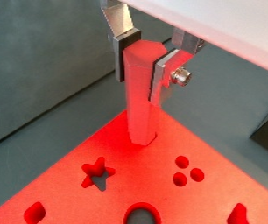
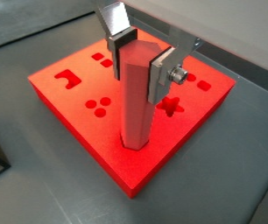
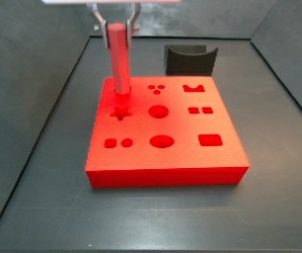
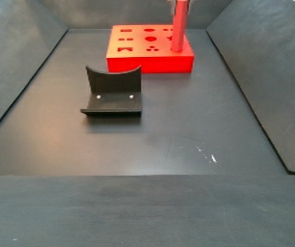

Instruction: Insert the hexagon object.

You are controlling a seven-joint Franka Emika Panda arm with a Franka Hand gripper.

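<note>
The gripper (image 2: 141, 63) pinches the top of the hexagon object (image 2: 136, 101) and holds it up over a corner of the red block (image 2: 72, 109). The rod stands straight up, its long side running up and down. In a wrist view its low end (image 1: 143, 131) touches the block or is already a little way inside a hole; I cannot tell which. If the rod's flat sides do not match the hole, it could jam, or it could tip in the gripper. The fixture (image 4: 110, 93) sits well apart on the tabletop (image 4: 176, 135)
</note>
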